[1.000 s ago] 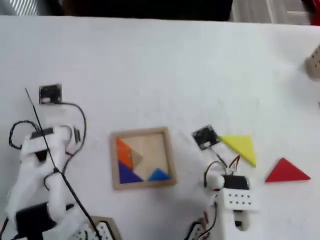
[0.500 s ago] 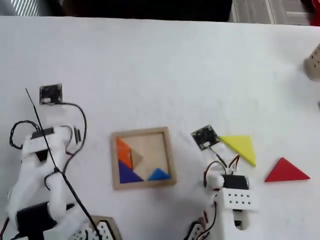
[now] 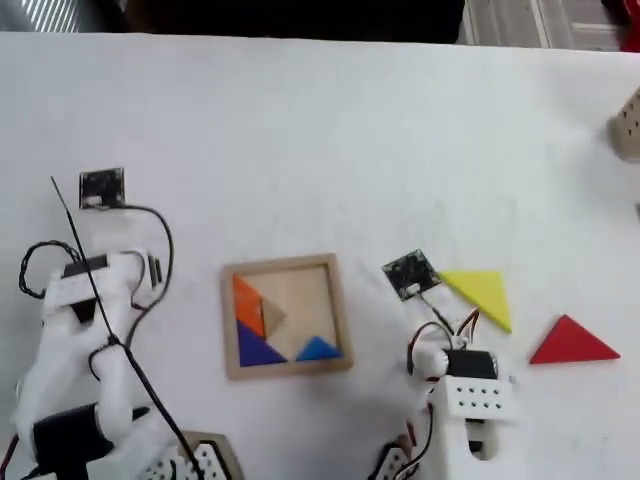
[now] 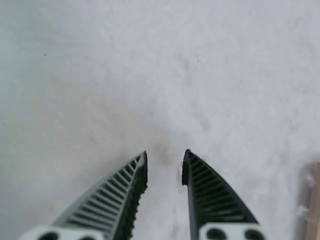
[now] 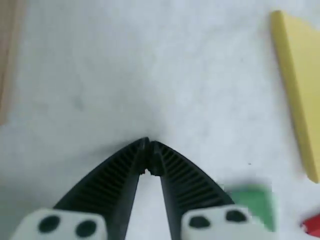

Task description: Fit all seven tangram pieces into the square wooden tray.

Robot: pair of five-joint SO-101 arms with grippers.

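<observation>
Status: right claw (image 5: 148, 150) tips pinched together, empty | left claw (image 4: 164, 162) slightly parted, empty, over surface (image 4: 150, 60) | tray (image 3: 281, 264) lower centre of frame, square pale wood, part-filled | yellow triangle (image 3: 482, 293) right of it, likely next: open wide, straddle an edge, lift flat | red triangle (image 3: 572, 342) farther right

— Where does the high camera sit?
— Fixed above the table (image 3: 330, 120), well off it, looking down. Both arms come in from its near edge.
— And the 2 wrist cameras?
— Each rides its arm, close over the tabletop, facing down along its gripper. The left gripper (image 4: 164, 159) and the right gripper (image 5: 148, 145) stand in the foreground.
— What overlaps?
— The right wrist view shares the yellow triangle (image 5: 305, 90) and the tray (image 5: 7, 50) rim with the high view. The left wrist view shares bare tabletop and a wooden edge (image 4: 315, 200).
</observation>
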